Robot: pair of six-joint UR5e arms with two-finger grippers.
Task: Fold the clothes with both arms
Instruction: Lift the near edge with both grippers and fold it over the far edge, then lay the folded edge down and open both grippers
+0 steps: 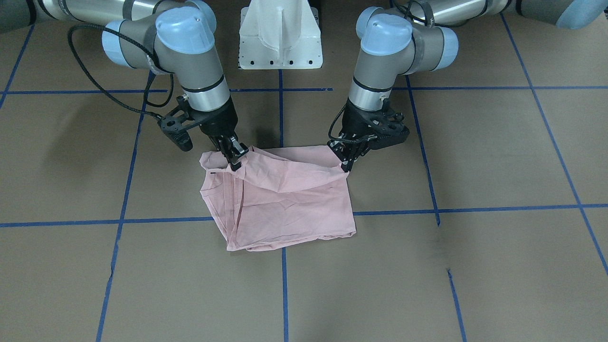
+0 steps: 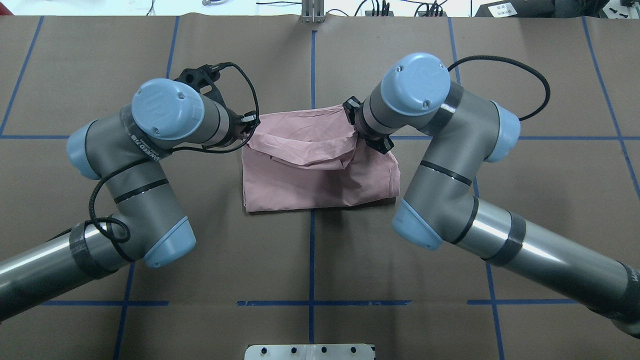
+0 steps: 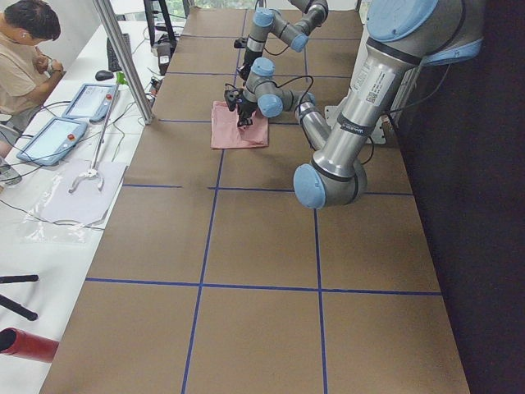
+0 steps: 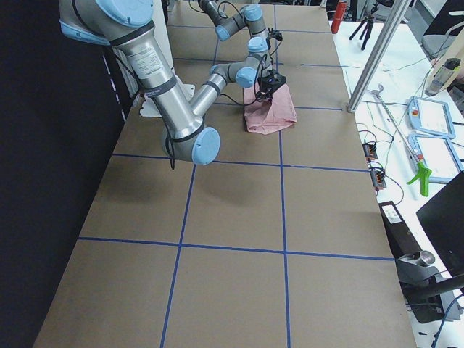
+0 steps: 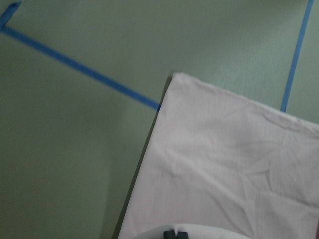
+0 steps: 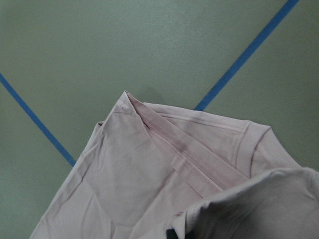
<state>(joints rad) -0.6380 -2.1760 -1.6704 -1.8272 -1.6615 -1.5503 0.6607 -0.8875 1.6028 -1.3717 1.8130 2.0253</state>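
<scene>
the folded pale pink t-shirt [image 1: 289, 204] lies centrally on the table [image 1: 475, 275] across a blue tape line [image 1: 284, 289], its far edge pinched and raised at both corners by the left gripper [image 1: 347, 164] and right gripper [image 1: 235, 160]

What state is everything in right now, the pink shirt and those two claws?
Pink T-shirt: partly folded, one edge lifted and sagging between the claws, the rest lying flat.
Left claw: shut on the lifted edge.
Right claw: shut on the lifted edge.
</scene>
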